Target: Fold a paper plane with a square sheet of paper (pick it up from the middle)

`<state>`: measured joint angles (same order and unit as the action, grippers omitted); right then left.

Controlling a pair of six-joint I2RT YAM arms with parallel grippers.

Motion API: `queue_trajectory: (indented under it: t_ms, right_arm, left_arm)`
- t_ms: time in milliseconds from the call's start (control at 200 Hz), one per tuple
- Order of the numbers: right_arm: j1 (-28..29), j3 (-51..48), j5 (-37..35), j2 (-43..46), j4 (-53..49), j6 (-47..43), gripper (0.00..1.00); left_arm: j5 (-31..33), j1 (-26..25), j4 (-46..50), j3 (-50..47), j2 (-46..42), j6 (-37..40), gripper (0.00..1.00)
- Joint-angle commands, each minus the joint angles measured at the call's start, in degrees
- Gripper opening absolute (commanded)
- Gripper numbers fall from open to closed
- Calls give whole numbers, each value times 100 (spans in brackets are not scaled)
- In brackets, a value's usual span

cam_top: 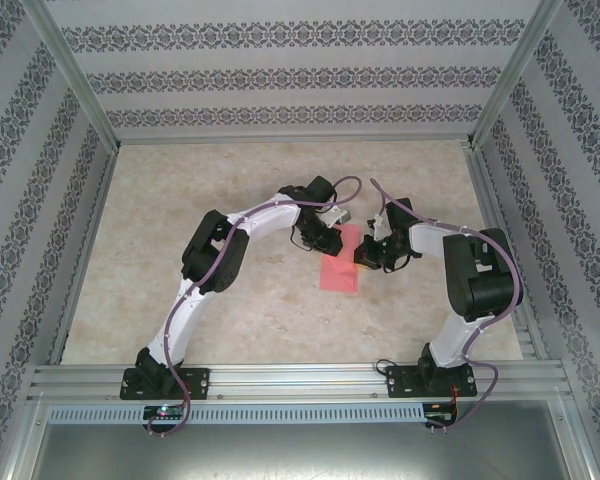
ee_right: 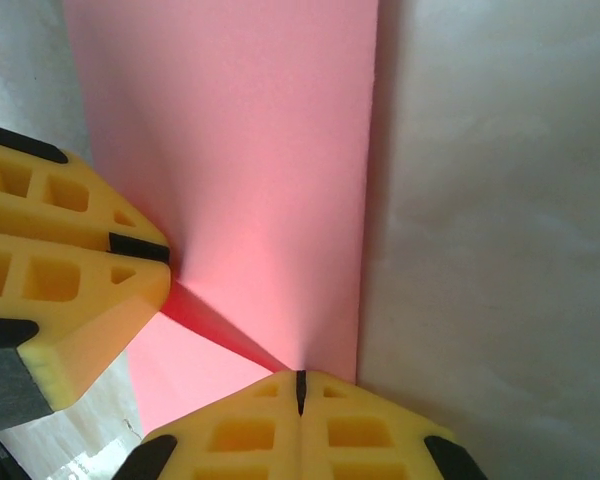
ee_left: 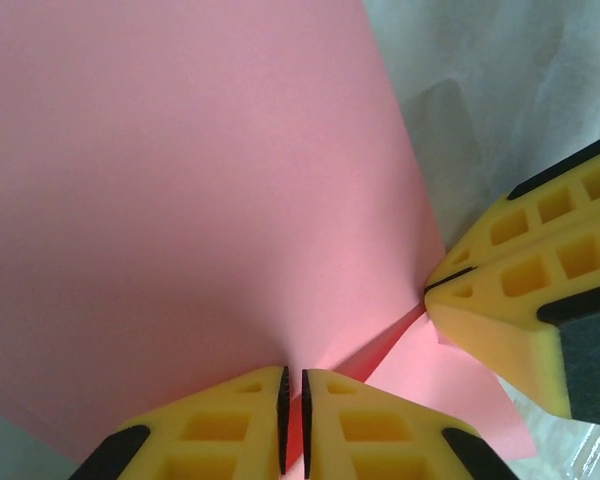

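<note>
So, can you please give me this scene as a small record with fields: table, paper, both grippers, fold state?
table: pale, marbled surface
paper: pink, in the middle of the table, a narrow rectangle from above
left gripper: jaws part open at the paper's edge
right gripper: jaws shut on the paper, close beside the left gripper
fold state: top layer raised over a lower layer near the jaws; no plane shape yet

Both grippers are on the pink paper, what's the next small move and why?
Probably move the left gripper into place and close it on the paper, while the right holds still. Only the right gripper is shut on the paper; the left gripper is still part open at the same edge, which is tented above a layer beneath, so the left gripper still has to take hold.
</note>
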<state>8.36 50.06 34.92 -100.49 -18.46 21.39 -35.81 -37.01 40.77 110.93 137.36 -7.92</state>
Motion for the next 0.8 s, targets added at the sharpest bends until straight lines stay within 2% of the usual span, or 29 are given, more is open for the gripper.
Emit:
queue_trajectory:
  t_ms: [0,195,405,794]
  right_arm:
    - [-45,113,-142,-155,-272,-143,0]
    - [16,195,-220,-217,-429,-179,0]
    - [25,155,-262,-134,-422,-179,0]
    - [23,113,-248,27,-321,-161,0]
  left_arm:
    - [-217,36,179,290,82,-149,16]
    - [-279,79,165,591,87,-310,18]
    - [-22,99,636,1173,555,-186,18]
    - [463,97,1106,1395,835,187,16]
